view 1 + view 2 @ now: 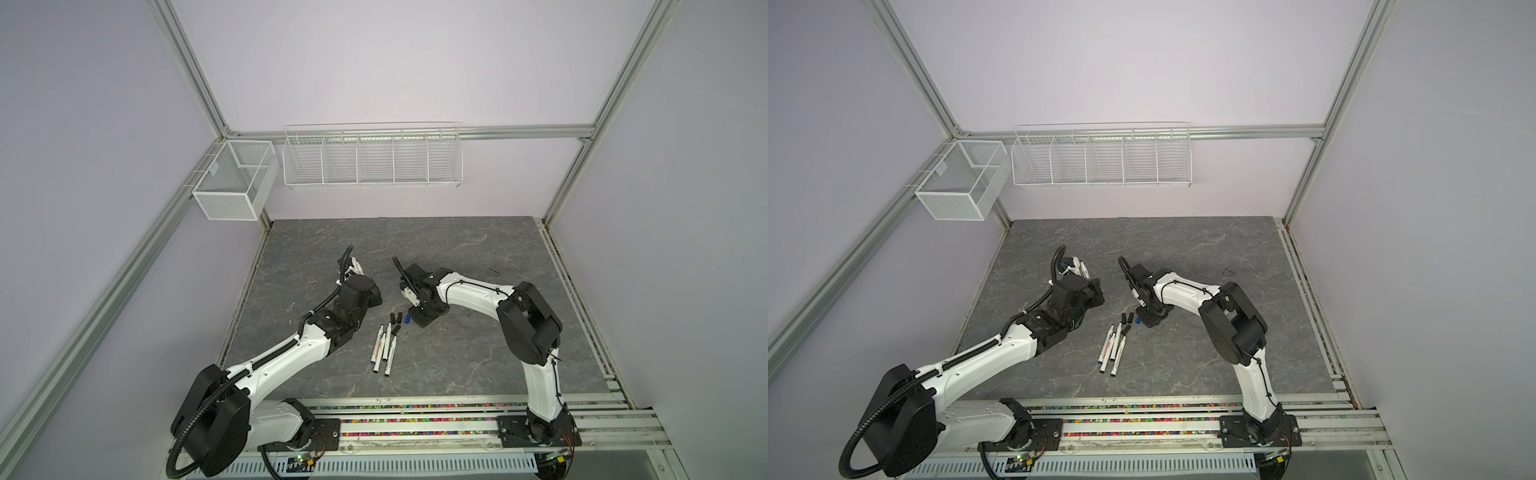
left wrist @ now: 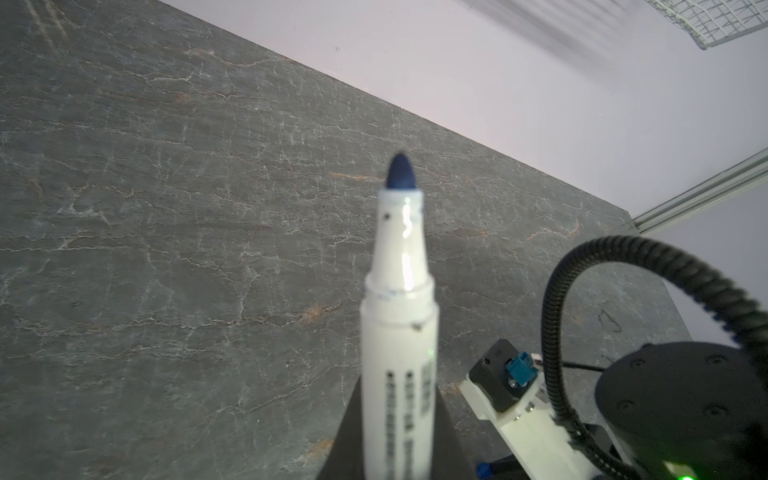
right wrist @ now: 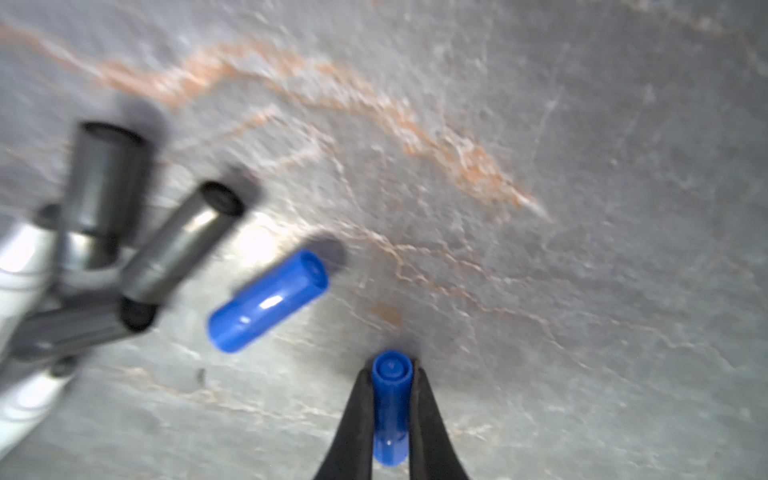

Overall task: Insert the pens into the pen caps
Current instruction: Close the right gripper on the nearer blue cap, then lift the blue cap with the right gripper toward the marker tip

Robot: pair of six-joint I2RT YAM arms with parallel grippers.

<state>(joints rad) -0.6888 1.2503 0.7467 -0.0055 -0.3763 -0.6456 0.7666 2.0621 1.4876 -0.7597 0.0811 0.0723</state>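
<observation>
Nearest me, the loose pens [image 1: 383,349] lie side by side on the grey table [image 1: 478,365], running roughly six to twelve o'clock. Just past them, at about one o'clock, sit the black caps [image 1: 396,318] and a loose blue cap [image 3: 268,301]. At three o'clock of those, my right gripper [image 3: 390,368] is pinched shut on the second blue cap [image 3: 390,415], which lies lengthwise between the fingers. At ten o'clock of the pens, my left gripper [image 2: 398,449] is clamped tight on a blue-tipped pen [image 2: 399,324], nib bare, held clear of the table.
</observation>
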